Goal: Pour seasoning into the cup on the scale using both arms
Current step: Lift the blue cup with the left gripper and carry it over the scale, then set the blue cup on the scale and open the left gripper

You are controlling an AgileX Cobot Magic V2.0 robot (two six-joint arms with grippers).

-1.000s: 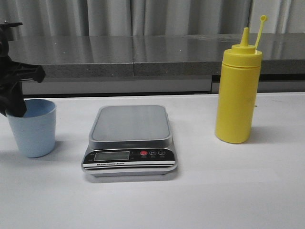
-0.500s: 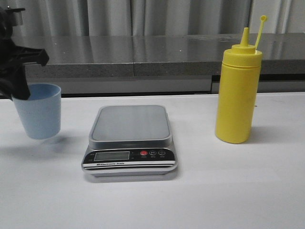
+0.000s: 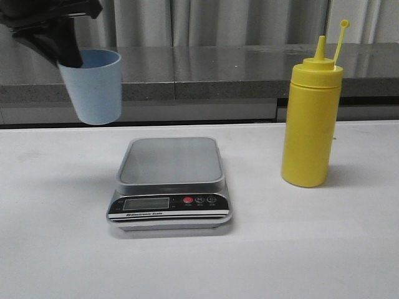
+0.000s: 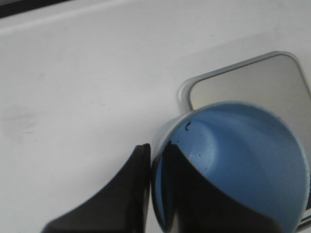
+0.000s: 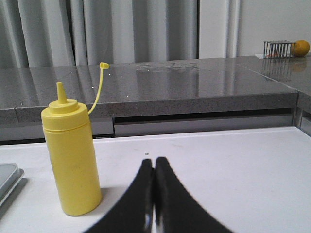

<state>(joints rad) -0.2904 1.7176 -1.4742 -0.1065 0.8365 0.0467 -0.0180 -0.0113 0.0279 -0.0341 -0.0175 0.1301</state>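
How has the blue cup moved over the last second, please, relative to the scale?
Yes. The cup, pinched by the left gripper, has risen off the table and shifted right toward the scale, which stayed put.

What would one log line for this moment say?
left tool: holds cup aloft, left of scale | right tool: shut, empty | bottle: standing, untouched

This looks like a lab or test bench dressed as a kitchen: a plain white table [image 3: 312, 249] fills the lower frame, a grey speckled stone counter [image 3: 206, 68] spans the middle, and pale pleated curtains [image 3: 206, 22] hang along the top behind it.
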